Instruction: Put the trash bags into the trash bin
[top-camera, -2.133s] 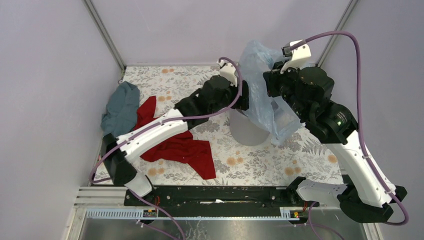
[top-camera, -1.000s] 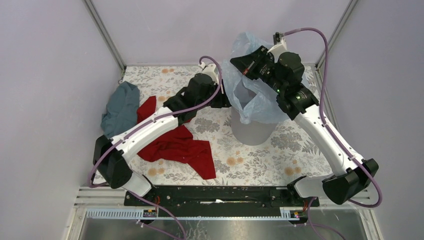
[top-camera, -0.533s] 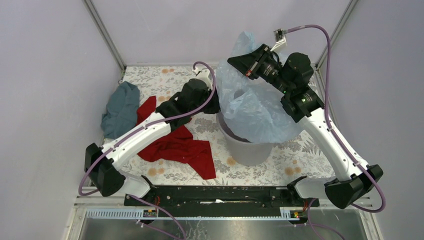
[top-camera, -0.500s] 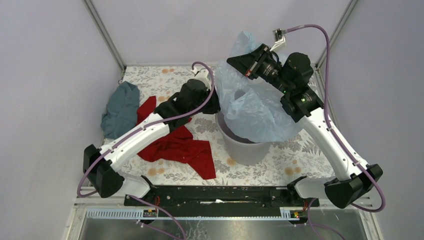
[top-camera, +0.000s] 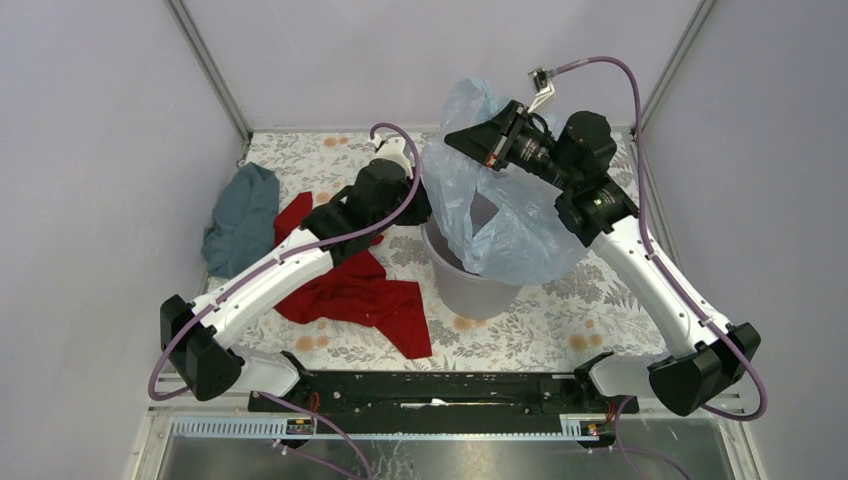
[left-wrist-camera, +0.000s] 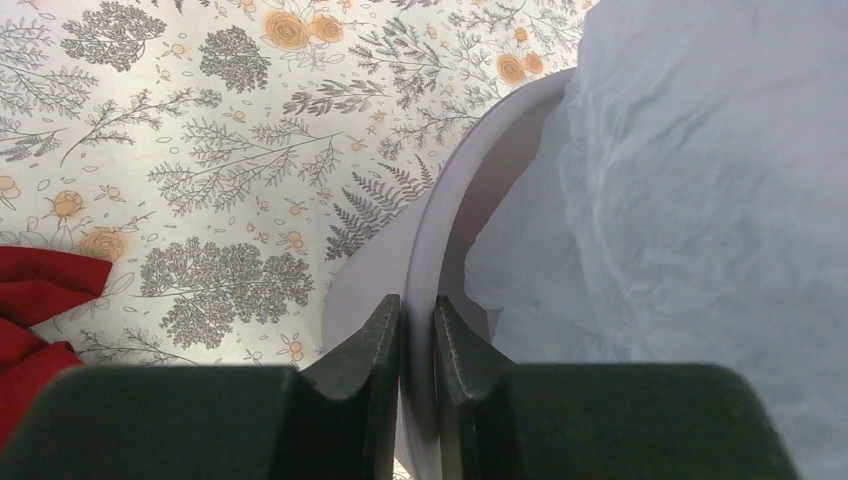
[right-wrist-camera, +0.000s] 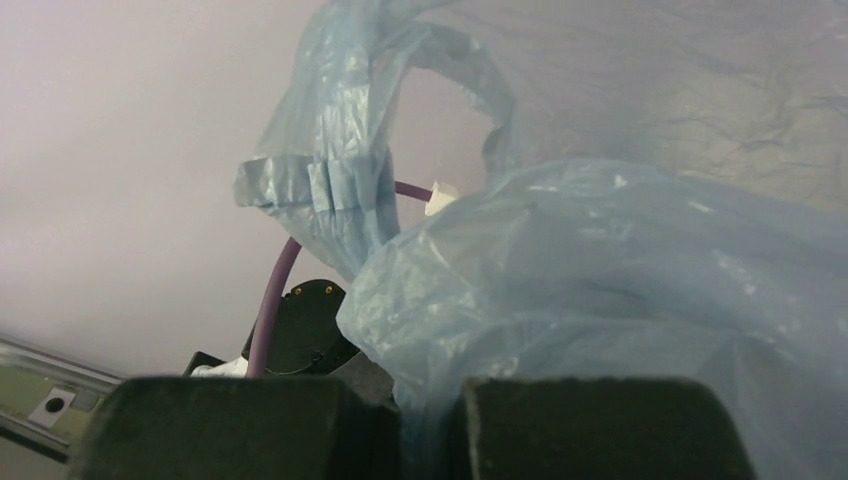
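The trash bin (top-camera: 468, 291), a round light grey bucket, stands mid-table. My left gripper (top-camera: 424, 211) is shut on its left rim; in the left wrist view the left gripper (left-wrist-camera: 417, 305) has one finger outside and one inside the trash bin's wall (left-wrist-camera: 455, 190). The pale blue trash bag (top-camera: 512, 238) drapes over the bin's mouth and right side, and shows as film (left-wrist-camera: 700, 200) inside the rim. Above the bin, my right gripper (top-camera: 449, 138) is shut on the bag's upper edge. In the right wrist view the trash bag (right-wrist-camera: 600, 280) bunches between the right gripper's (right-wrist-camera: 430, 392) fingers.
A red cloth (top-camera: 352, 291) lies left of the bin under my left arm. A teal-grey cloth (top-camera: 242, 216) sits at the far left by the wall. Metal frame posts (top-camera: 208, 68) rise at the back corners. A floral cover (top-camera: 560, 320) lies over the table.
My left gripper closed onto the bin's rim, and the bin slid left and nearer. My right gripper carried the bag's edge left, spreading the bag over the bin's mouth.
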